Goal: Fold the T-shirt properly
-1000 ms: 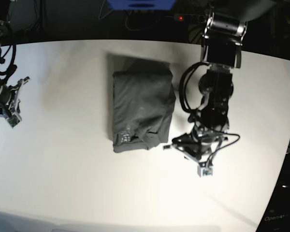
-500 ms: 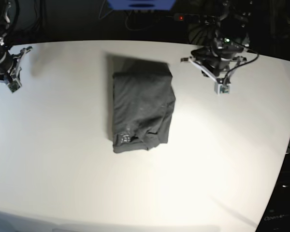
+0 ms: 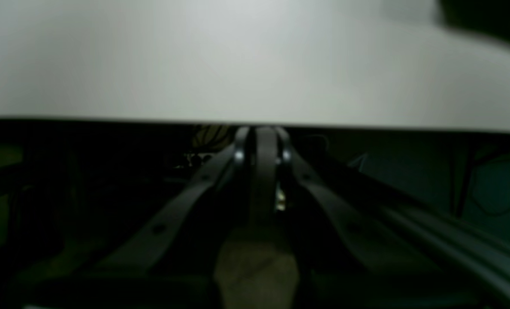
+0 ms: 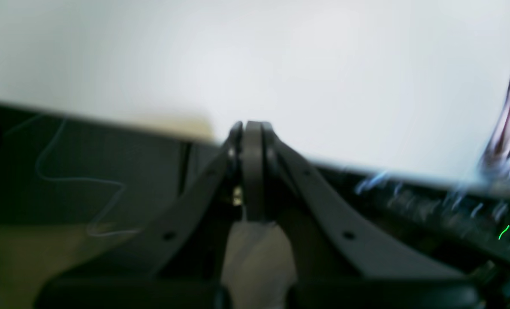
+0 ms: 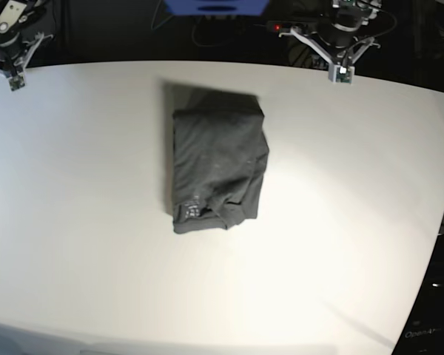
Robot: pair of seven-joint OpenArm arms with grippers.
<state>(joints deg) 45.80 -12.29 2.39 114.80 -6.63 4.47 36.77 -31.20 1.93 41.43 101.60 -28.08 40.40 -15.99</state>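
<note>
**Folded shirt mid-table, both my grippers closed at the far edge**

Nearest in the base view is bare white table [image 5: 96,281], filling the lower half of the frame. Past it, just left of the frame's centre, lies the T-shirt [image 5: 219,168], folded into a compact dark grey packet. Its long axis runs near to far, from lower frame to upper frame, leaning very slightly. The near short end is the rumpled one, with loose folds and a small light label [image 5: 190,211] at its lower left corner. The far short end is flatter and squarer. The long sides face the left and right of the frame.

Well beyond the shirt, at the table's far edge, are my two grippers, neither touching the cloth. My left gripper [image 5: 342,72] sits at the upper right of the frame; in its wrist view my fingers [image 3: 259,141] are pressed together with nothing between them, tips against the table's pale rim. My right gripper [image 5: 13,81] is at the upper left corner; its wrist view is blurred, yet its fingers [image 4: 251,137] are plainly closed and empty too.
</note>
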